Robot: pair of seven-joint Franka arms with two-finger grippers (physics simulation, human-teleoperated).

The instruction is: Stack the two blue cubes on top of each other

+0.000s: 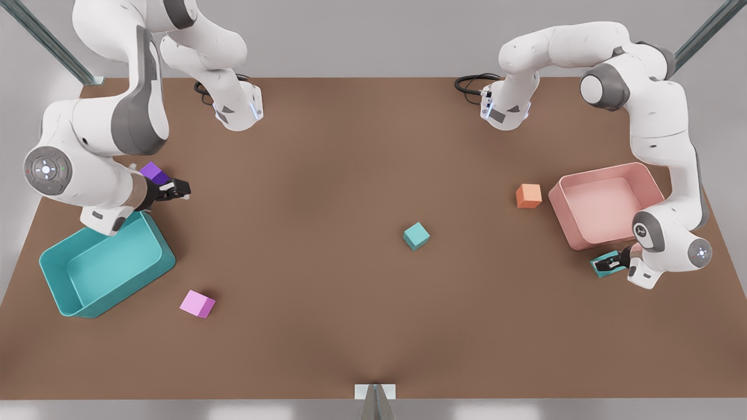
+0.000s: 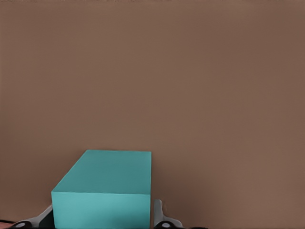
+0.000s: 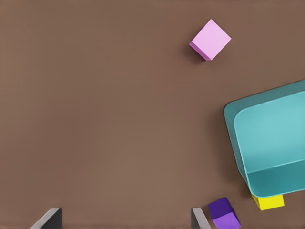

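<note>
my left tool (image 1: 610, 263): clamped on teal cube (image 2: 102, 191), near pink bin (image 1: 607, 204)
my right tool (image 1: 175, 189): fingers apart, empty, beside purple cube (image 1: 154, 171)
second teal cube (image 1: 416, 235): mid-counter (image 1: 327, 175), unobstructed

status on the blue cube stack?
Left gripper shut on one blue cube beside pink bin. Right gripper open, waiting. Second blue cube mid-table, unobstructed.
</note>
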